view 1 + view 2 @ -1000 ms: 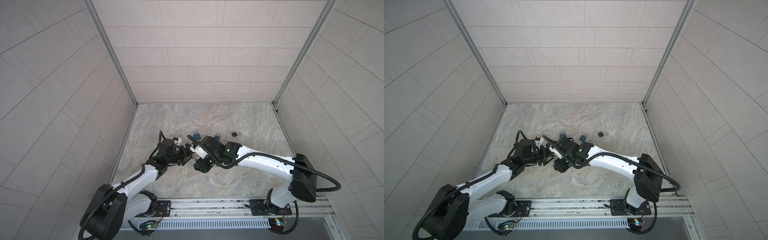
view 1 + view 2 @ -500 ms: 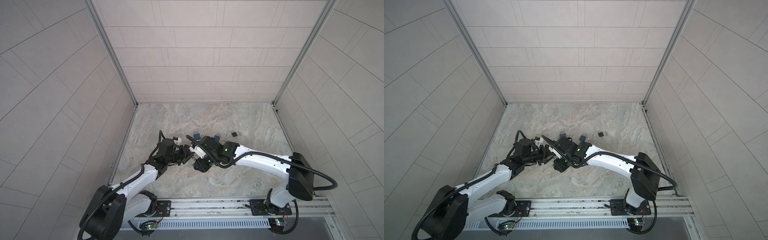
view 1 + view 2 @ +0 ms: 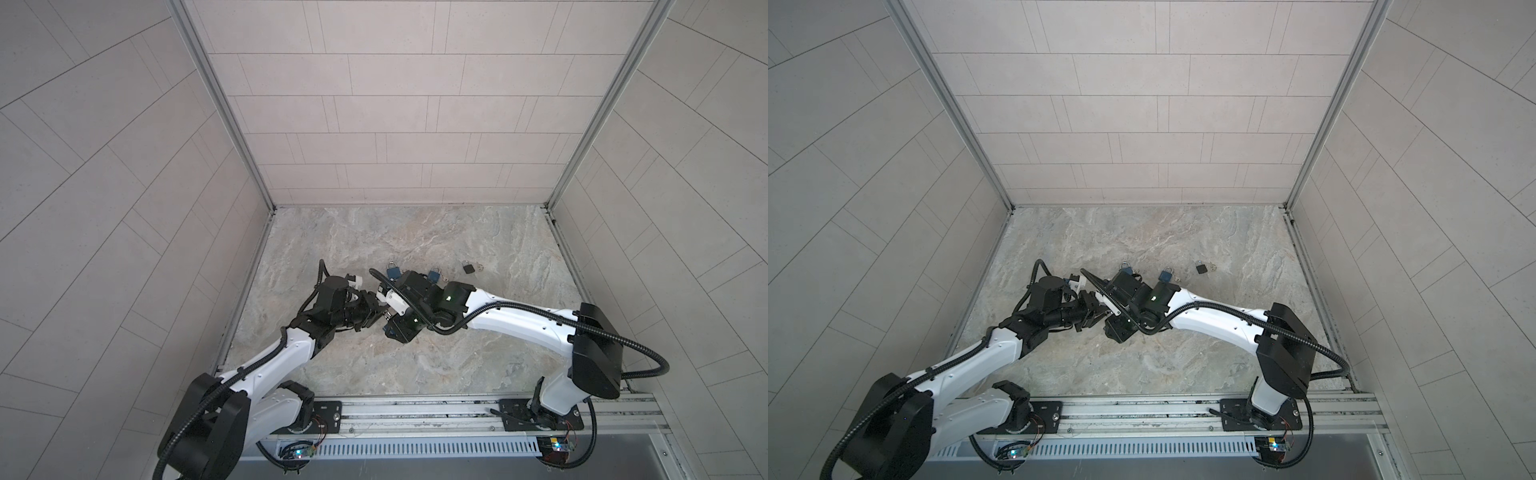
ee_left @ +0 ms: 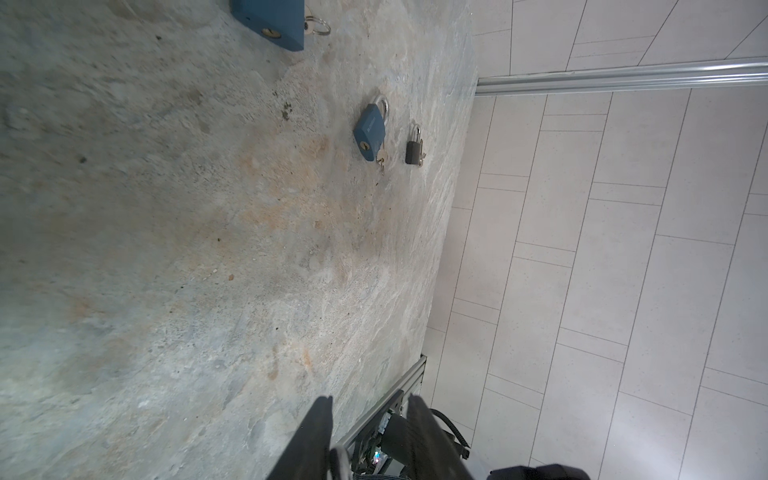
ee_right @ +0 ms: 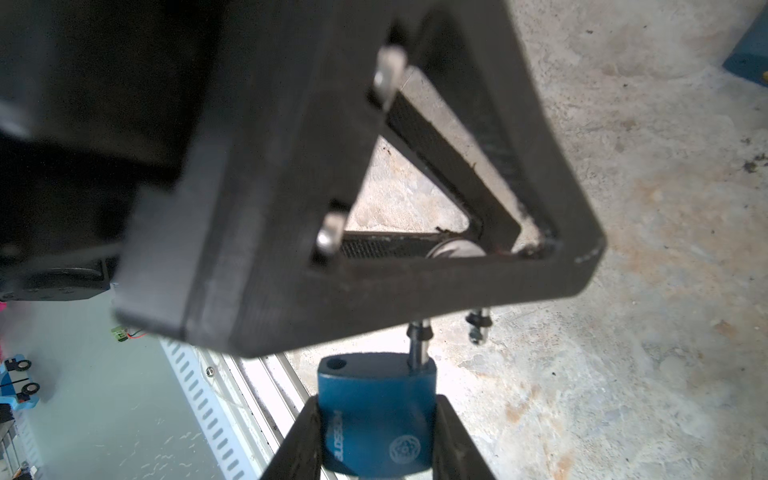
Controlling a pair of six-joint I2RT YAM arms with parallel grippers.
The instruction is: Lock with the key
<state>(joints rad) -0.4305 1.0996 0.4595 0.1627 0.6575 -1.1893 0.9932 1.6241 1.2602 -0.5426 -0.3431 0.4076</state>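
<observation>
Hands meet low over the table (image 3: 457,353) in both top views, left hand (image 3: 376,313) facing right hand (image 3: 395,328), likely so one steadies while the other works. Left wrist view: a gap shows between its fingers (image 4: 318,432); spare padlocks (image 4: 370,131) lie beyond. Right wrist view: right hand clamps the blue padlock (image 5: 374,399) by its body, shackle (image 5: 419,336) popped up. Left fingers (image 5: 415,291) straddle the shackle's bend; whether they grip it I cannot tell. Its key is out of sight.
</observation>
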